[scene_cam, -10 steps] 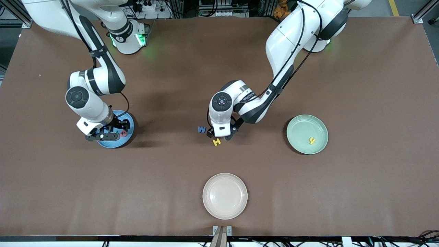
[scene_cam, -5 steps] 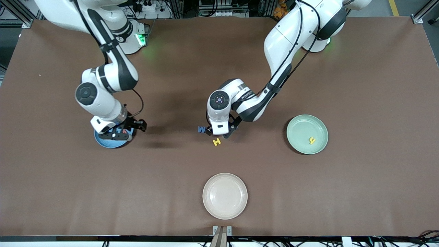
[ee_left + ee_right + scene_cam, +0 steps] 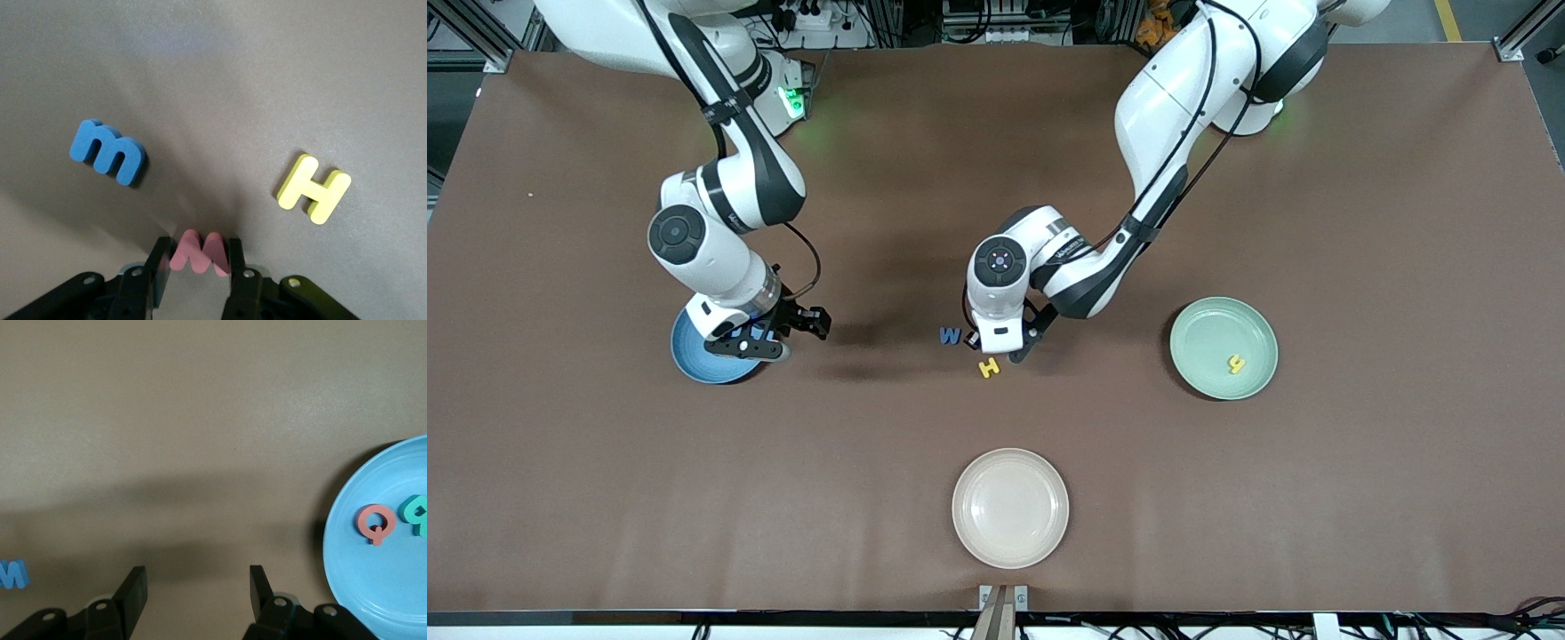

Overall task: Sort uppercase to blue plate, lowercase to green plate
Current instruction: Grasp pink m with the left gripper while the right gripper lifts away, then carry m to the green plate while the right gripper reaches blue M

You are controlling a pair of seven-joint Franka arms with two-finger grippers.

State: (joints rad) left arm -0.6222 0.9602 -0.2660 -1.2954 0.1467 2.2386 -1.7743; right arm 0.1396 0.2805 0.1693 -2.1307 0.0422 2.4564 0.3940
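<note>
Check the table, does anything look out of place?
Nothing stands out. The h lies in the green plate, the Q and a teal letter in the blue plate. The left gripper grips a red letter beside the H and a blue letter; the right gripper hangs open over the table beside the blue plate.

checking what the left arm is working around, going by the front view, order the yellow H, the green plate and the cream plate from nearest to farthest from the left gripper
1. yellow H: beside the left gripper, slightly nearer the front camera.
2. cream plate: nearest the front camera, clearly farther off.
3. green plate: toward the left arm's end of the table. It looks farther than the cream plate.
</note>
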